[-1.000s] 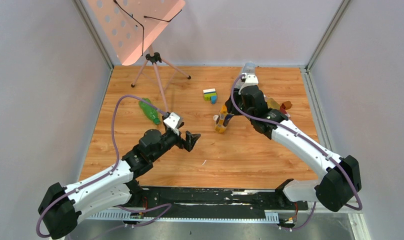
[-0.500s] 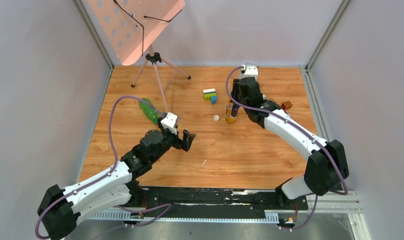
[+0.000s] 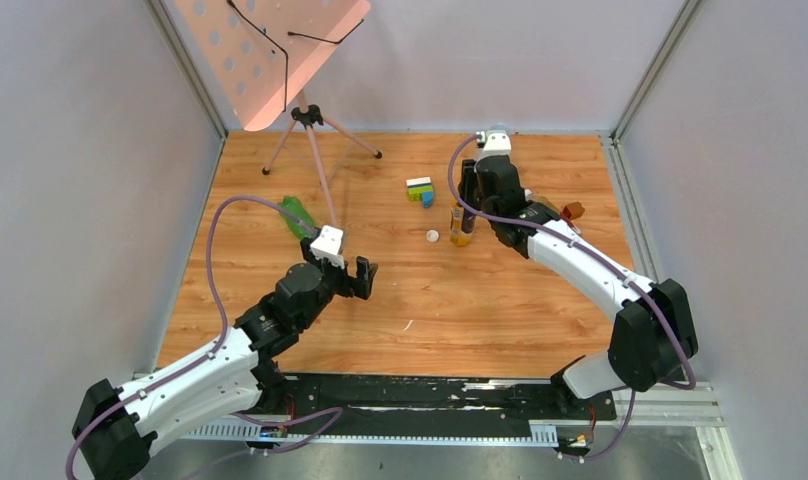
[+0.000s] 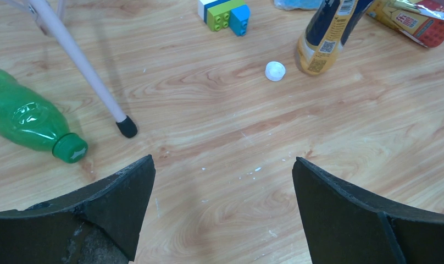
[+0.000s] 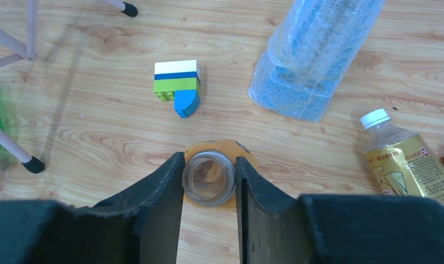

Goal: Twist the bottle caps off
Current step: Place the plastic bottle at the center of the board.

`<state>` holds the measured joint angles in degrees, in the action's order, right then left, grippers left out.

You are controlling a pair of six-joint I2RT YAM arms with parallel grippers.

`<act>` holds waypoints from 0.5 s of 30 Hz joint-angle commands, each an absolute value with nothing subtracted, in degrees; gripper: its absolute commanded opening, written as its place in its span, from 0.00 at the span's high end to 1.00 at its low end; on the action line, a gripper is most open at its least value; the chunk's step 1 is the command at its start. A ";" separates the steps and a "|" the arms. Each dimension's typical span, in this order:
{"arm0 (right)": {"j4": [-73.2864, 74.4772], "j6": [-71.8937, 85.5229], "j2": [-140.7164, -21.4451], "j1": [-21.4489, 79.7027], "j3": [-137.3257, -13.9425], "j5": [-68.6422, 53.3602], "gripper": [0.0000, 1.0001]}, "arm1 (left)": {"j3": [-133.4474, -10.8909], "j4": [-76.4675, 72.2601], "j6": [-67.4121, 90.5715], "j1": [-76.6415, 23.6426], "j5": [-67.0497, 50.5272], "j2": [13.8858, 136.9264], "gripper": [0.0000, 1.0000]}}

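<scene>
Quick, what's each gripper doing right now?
Left gripper: open, holding nothing.
Right gripper: shut on the neck of the uncapped amber bottle.

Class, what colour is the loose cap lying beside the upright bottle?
The cap is white; clearest in the left wrist view.

You had a wide open stretch of bare wooden table (image 4: 220,137) between your left gripper's (image 4: 222,162) spread fingers and the small white round plastic cap (image 4: 275,70). To the left, the thin pink stand leg (image 4: 79,63) stood in the way, just beside the green plastic bottle (image 4: 25,118) lying down. Just right of the cap stood the upright amber plastic bottle (image 5: 209,179), with your right gripper (image 5: 210,159) closed round its neck. Past it, the stacked coloured toy bricks (image 5: 177,87), the tall clear bluish container (image 5: 313,55) and the lying amber bottle with a white cap (image 5: 406,165) crowded the room.
</scene>
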<state>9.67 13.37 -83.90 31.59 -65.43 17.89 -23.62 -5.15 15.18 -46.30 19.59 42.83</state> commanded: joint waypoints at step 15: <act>13.20 13.27 -87.19 32.10 -68.93 16.04 0.60 | -22.58 -4.08 16.46 -46.14 23.15 40.65 0.00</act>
